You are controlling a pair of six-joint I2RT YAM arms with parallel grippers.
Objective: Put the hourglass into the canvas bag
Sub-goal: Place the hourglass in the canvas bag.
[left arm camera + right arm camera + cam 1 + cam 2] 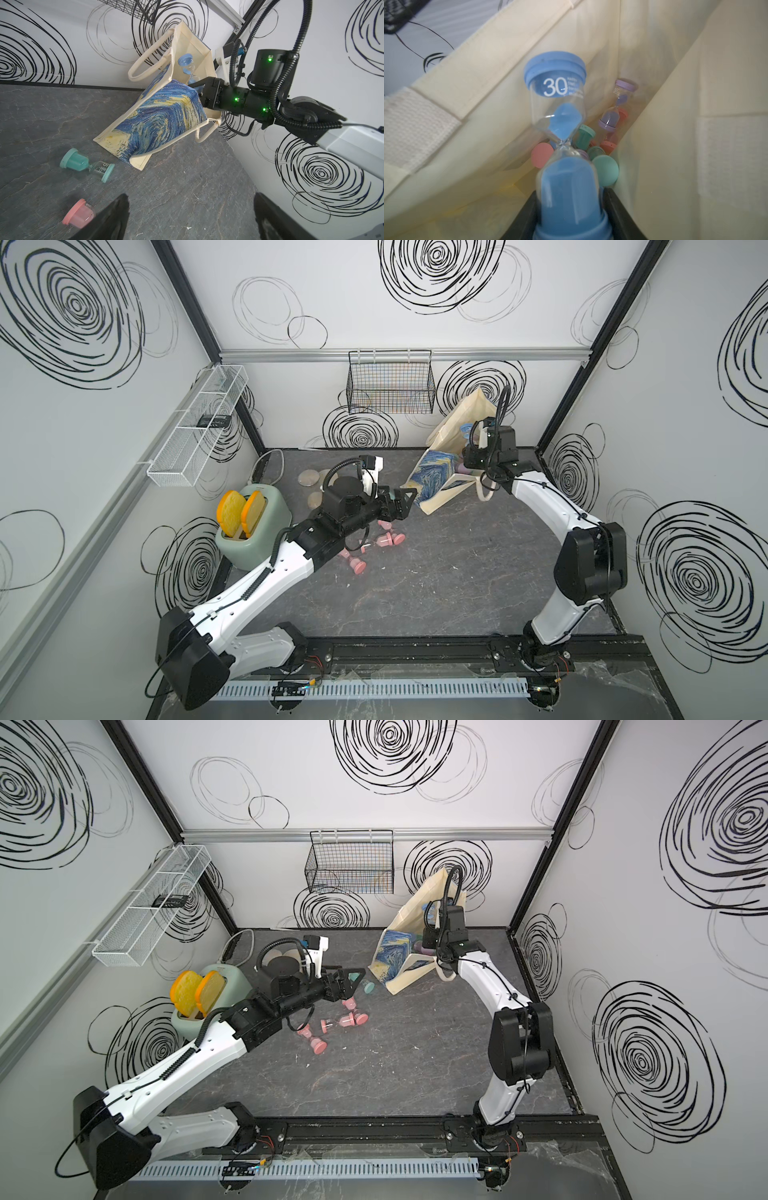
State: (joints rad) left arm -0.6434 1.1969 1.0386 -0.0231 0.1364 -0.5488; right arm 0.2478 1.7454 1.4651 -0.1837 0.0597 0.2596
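REMOTE RIG, TABLETOP: My right gripper (572,216) is clenched on one capped end of a blue hourglass (561,133) marked 30. It holds the hourglass inside the open mouth of the canvas bag (166,116). The bag slumps on the dark tabletop (457,572) by the back wall, near the right corner. Deeper in the bag lie a purple hourglass (616,106) and teal and pink hourglasses (605,168). My left gripper (191,220) hangs just short of the bag, jaws spread wide with nothing between them. A teal hourglass (87,164) lies on its side beside the bag's base. Pink hourglasses (388,539) lie scattered under the left arm.
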